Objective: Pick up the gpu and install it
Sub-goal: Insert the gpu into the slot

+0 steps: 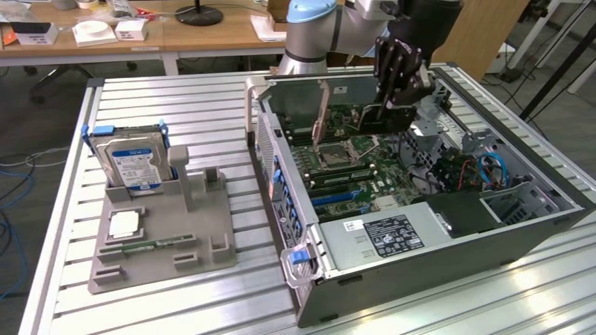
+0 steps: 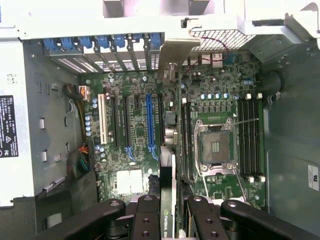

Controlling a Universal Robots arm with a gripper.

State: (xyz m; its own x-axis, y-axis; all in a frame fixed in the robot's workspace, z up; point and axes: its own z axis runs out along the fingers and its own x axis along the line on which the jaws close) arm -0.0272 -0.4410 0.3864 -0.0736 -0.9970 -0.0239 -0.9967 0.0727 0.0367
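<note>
The gpu (image 1: pixel 380 120) is a dark flat card that hangs upright over the motherboard (image 1: pixel 349 167) inside the open computer case (image 1: pixel 521 230). My gripper (image 1: pixel 398 98) is shut on its upper edge. In the wrist view the gpu (image 2: pixel 168 165) shows edge-on, running from between my gripper's (image 2: pixel 170 222) black fingers (image 2: pixel 146 220) to its silvery bracket (image 2: pixel 175 55) near the case's rear slots. It hangs above the board, just beside the long blue slot (image 2: pixel 150 120).
A grey fixture (image 1: pixel 200 230) at the exterior view's left holds a silver hard drive (image 1: pixel 135 160), a processor chip (image 1: pixel 125 225) and a green memory stick (image 1: pixel 153 244). Inside the case are the processor socket (image 2: pixel 215 145), memory slots (image 2: pixel 250 140), cables (image 1: pixel 484 171) and a white slot (image 2: pixel 102 120).
</note>
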